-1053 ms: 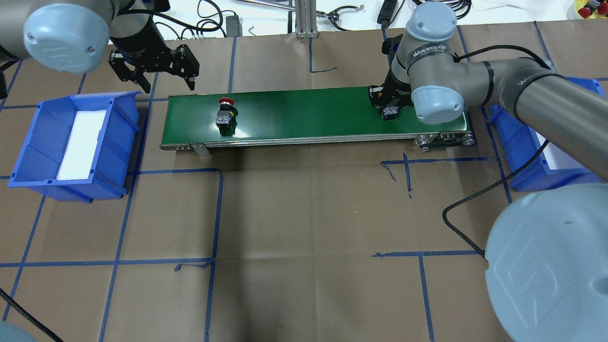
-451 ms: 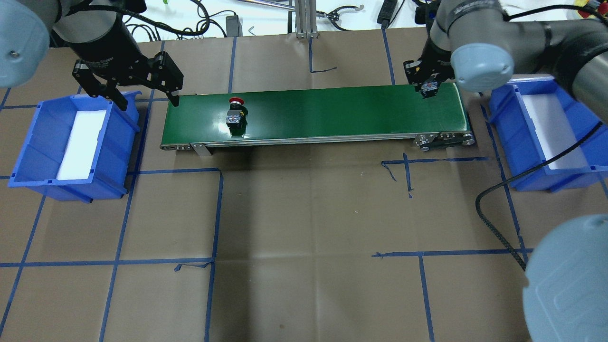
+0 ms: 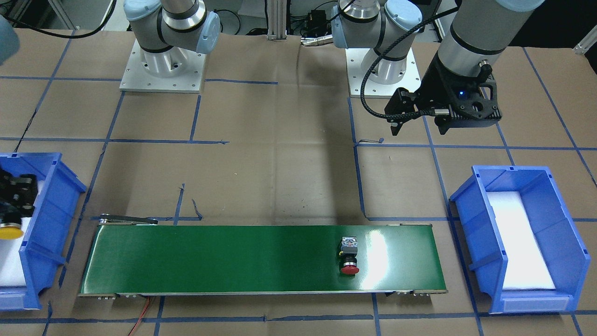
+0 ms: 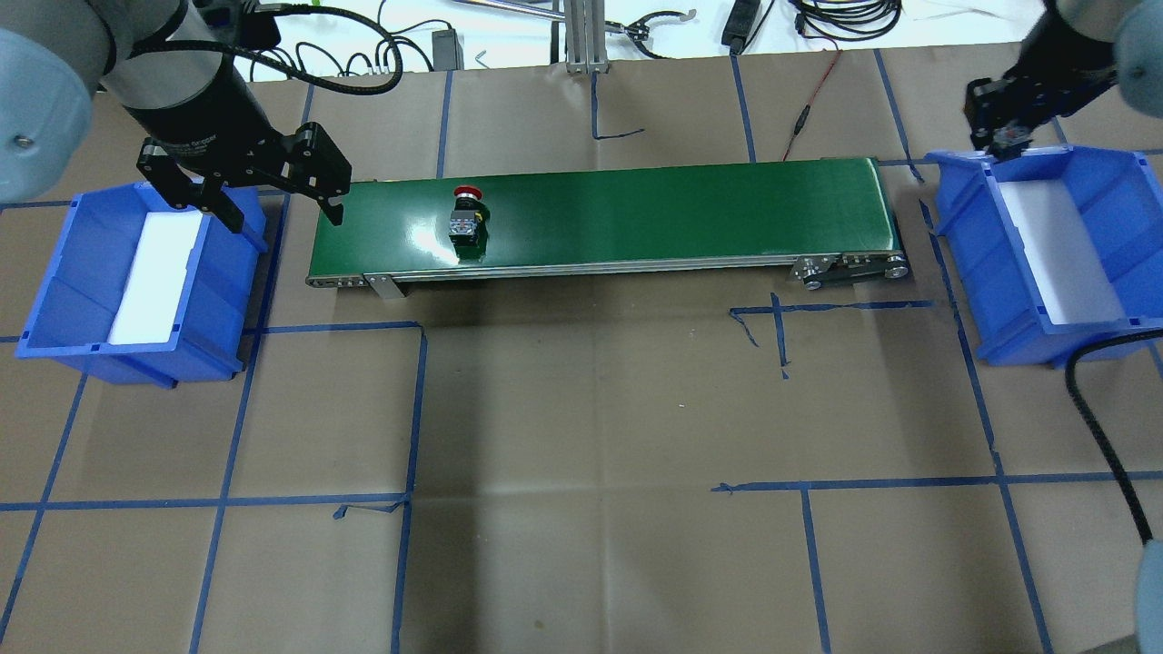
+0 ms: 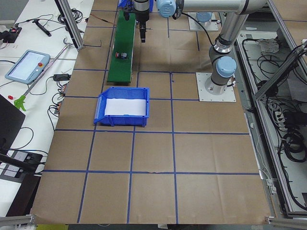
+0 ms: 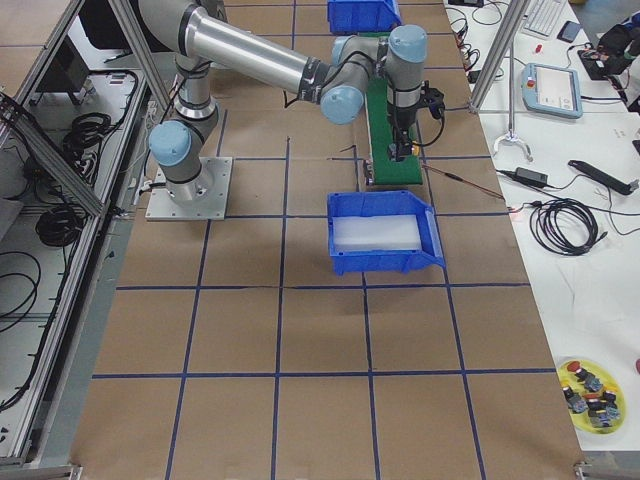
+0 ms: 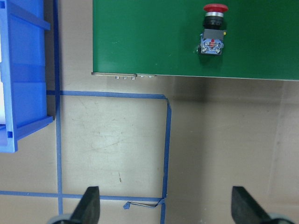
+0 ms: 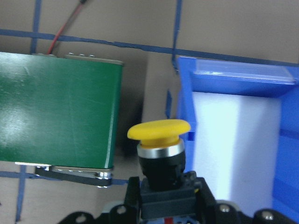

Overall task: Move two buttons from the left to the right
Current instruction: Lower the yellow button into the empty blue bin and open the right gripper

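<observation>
Two push-button switches, well apart. The red-capped, black-bodied button (image 4: 466, 221) lies on its side on the long green conveyor belt (image 4: 636, 218), twd the belt's 9 o'clock end in the overhead view, cap pointing to 12. The yellow mushroom-capped button (image 8: 160, 149) is pinched by its body in the right gripper (image 4: 1002, 134), over the 11 o'clock corner of the right blue plastic bin (image 4: 963, 245). The right arm enters from 1 o'clock. The left arm comes in from 10 o'clock, wrist pointing down. The left gripper (image 4: 286, 218) is spread wide, holding nothing, above the paper-covered desk (image 4: 591, 454) on the 6 o'clock side of the belt, near its left end.
</observation>
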You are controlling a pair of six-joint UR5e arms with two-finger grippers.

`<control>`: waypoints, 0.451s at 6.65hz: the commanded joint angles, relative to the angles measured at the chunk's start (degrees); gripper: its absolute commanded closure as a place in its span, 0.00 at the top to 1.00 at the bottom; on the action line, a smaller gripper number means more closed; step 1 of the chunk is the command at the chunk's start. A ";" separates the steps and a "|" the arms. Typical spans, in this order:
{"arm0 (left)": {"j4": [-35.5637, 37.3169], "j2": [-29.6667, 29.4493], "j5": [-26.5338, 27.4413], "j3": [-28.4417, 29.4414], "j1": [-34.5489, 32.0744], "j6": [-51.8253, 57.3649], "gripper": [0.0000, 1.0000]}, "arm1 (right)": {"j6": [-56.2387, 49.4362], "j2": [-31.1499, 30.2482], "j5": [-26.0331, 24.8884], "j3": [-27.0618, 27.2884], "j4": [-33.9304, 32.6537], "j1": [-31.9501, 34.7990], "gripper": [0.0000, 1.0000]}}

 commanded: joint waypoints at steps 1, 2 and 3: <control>0.07 -0.03 -0.02 -0.07 0.00 -0.02 1.00 | -9.40 0.30 5.05 0.67 -0.20 -9.60 0.00; 0.41 -0.11 -0.11 0.10 0.00 0.06 1.00 | -11.87 1.18 6.75 2.15 -0.46 -12.25 0.00; 0.68 -0.11 -0.19 0.10 0.00 -0.02 1.00 | -13.38 2.14 6.50 5.12 -5.69 -12.88 0.00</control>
